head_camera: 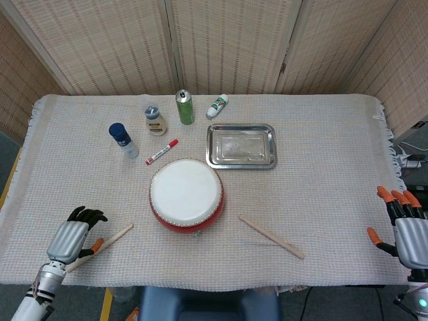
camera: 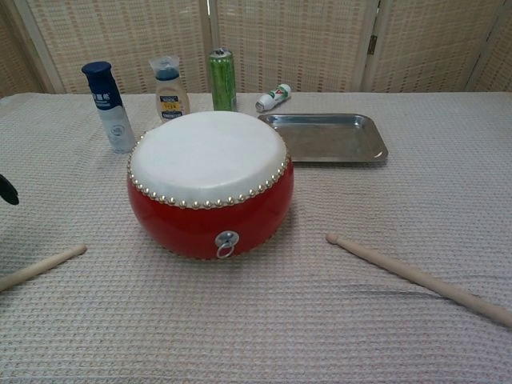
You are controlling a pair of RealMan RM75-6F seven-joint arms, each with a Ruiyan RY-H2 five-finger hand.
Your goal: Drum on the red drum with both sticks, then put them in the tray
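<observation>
Red drum (head_camera: pixel 186 194) between two flat-lying sticks (head_camera: pixel 271 236).

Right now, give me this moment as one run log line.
phase: reaching | left hand: over left stick, no grip seen | right hand: open at table edge | right stick: on cloth | tray: empty
</observation>
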